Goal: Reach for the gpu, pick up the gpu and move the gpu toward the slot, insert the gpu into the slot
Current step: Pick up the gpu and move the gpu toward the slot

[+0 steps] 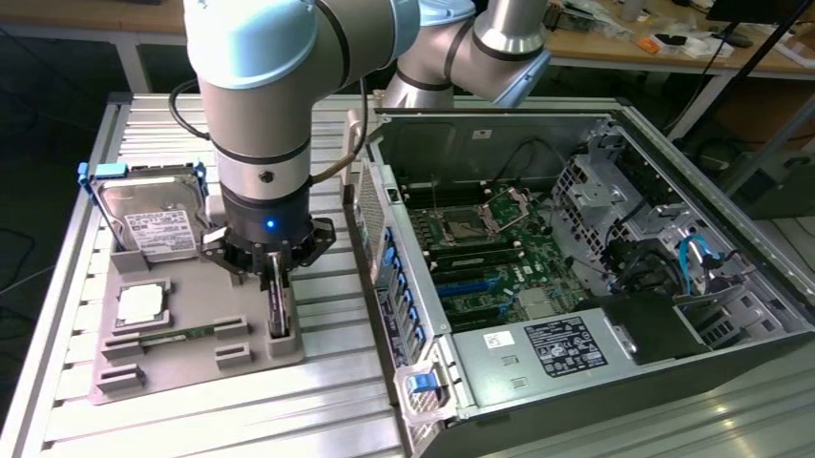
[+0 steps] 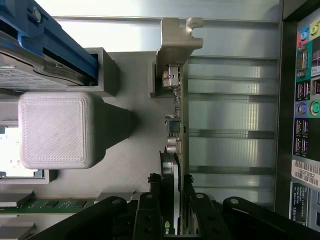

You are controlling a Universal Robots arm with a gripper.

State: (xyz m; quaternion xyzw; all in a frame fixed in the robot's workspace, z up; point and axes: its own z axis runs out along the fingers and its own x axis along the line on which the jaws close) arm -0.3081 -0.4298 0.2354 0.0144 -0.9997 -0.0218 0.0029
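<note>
Gpu [image 2: 176, 125] (thin dark card, silvery bracket [image 2: 176, 42]) upright in grey plastic holder [image 1: 191, 367], not lifted yet; tool [image 2: 171, 197] straddles it, jaws clamped on it.

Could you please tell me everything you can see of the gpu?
The gpu is a thin card with a green board edge, small components and a silvery metal bracket at one end. It stands on edge in the grey holder. The gripper sits over its other end.
</note>
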